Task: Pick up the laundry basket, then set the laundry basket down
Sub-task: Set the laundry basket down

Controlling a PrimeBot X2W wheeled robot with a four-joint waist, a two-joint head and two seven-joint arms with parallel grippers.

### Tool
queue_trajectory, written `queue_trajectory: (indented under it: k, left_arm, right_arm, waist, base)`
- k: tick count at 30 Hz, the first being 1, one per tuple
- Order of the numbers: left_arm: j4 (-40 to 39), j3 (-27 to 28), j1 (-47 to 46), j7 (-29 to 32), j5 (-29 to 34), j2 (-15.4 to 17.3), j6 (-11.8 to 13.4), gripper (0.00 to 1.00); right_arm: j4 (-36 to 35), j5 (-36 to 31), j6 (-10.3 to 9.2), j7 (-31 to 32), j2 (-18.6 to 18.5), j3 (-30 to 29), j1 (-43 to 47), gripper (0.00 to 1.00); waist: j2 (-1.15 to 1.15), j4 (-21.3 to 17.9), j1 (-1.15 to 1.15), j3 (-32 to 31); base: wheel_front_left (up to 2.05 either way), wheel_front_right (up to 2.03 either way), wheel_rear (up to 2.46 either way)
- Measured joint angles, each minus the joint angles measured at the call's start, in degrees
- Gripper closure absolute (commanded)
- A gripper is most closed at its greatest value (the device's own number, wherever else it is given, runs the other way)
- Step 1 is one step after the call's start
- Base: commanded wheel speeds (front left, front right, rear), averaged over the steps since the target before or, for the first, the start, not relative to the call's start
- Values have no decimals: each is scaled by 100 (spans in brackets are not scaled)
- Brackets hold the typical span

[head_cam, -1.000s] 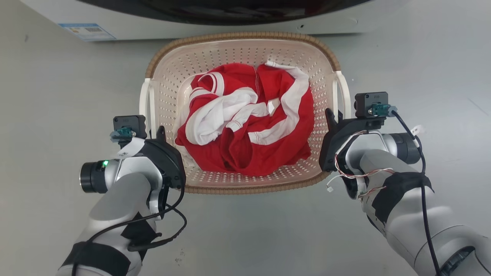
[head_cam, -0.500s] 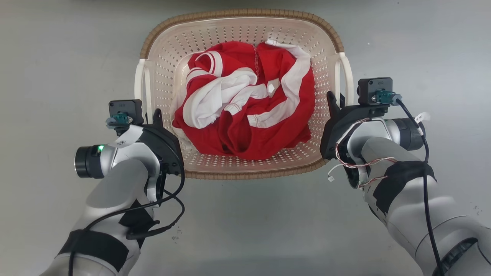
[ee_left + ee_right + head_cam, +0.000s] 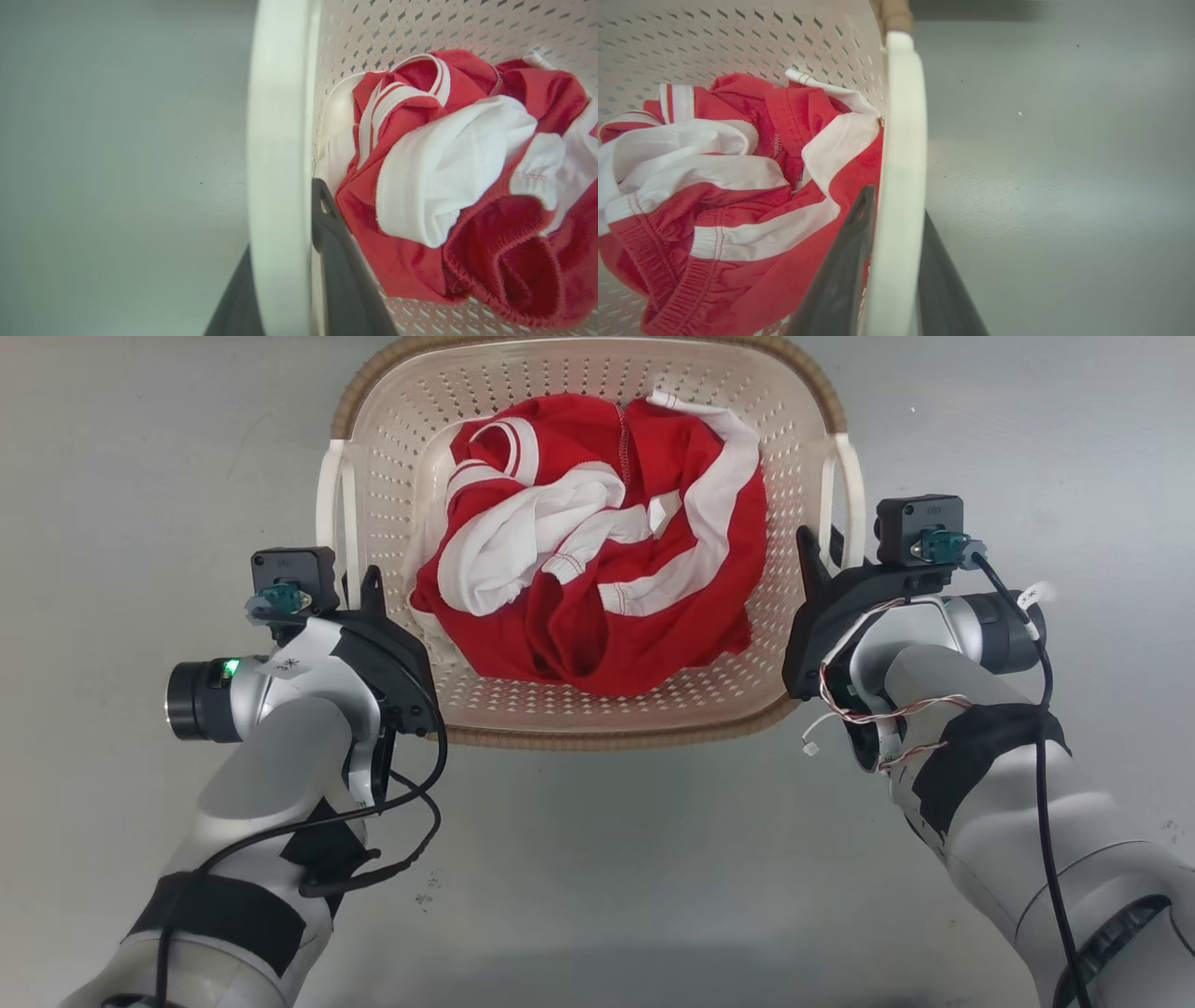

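The laundry basket [image 3: 597,737] is cream perforated plastic with a brown woven-look rim, and it sits between my two arms over the grey floor. A crumpled red and white garment [image 3: 597,541] lies inside it. My left gripper [image 3: 359,586] is shut on the basket's white left handle [image 3: 329,513]. In the left wrist view, that handle [image 3: 278,140] runs between the dark fingers [image 3: 338,266]. My right gripper [image 3: 822,549] is shut on the white right handle [image 3: 848,485]. The right wrist view shows the handle [image 3: 901,154] clamped between the fingers [image 3: 840,275].
Plain grey floor [image 3: 140,448] surrounds the basket on all sides. Black cables hang from both forearms, and the one on the left [image 3: 411,821] loops below the basket's near rim.
The camera has moved, and the washing machine has left the top of the picture. The basket stays clamped in both grippers and sits higher and slightly larger in the view.
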Motion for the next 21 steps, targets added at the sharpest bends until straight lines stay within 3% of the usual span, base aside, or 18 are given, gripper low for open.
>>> queue_trajectory:
  k: [2, 4, 6, 7, 9, 21]
  left_arm:
    - [21, -8, -14, -32, 12, 32, 0, 95]
    - [48, -24, -21, -32, 32, 71, -9, 81]
    - [64, -27, -21, -33, 34, 66, -5, 44]
    - [79, -26, -24, -53, 36, 68, 1, 19]
    - [119, -23, -28, -77, 36, 88, 2, 0]
    - [205, 4, -36, -133, 36, 82, 1, 0]
  right_arm:
    - [18, -36, 0, -33, -27, 10, -5, 56]
    - [29, -42, 1, -67, -64, 11, -7, 4]
    - [38, -42, 1, -74, -62, 11, -10, 0]
    - [47, -42, 0, -87, -64, 11, -12, 0]
    - [60, -43, 0, -121, -64, 16, -25, 0]
    - [116, -68, 0, -244, -64, 30, -103, 0]
  waist:
    - [0, -1, 0, 0]
    - [0, -2, -1, -2]
    - [0, -3, 0, -10]
    - [0, -2, 0, -15]
    - [-1, -2, 0, -28]
    - [0, -4, 0, -212]
  base:
    - [0, 0, 0]
    - [0, 0, 0]
    - [0, 0, 0]
    - [0, 0, 0]
    - [0, 0, 0]
    - [0, 0, 0]
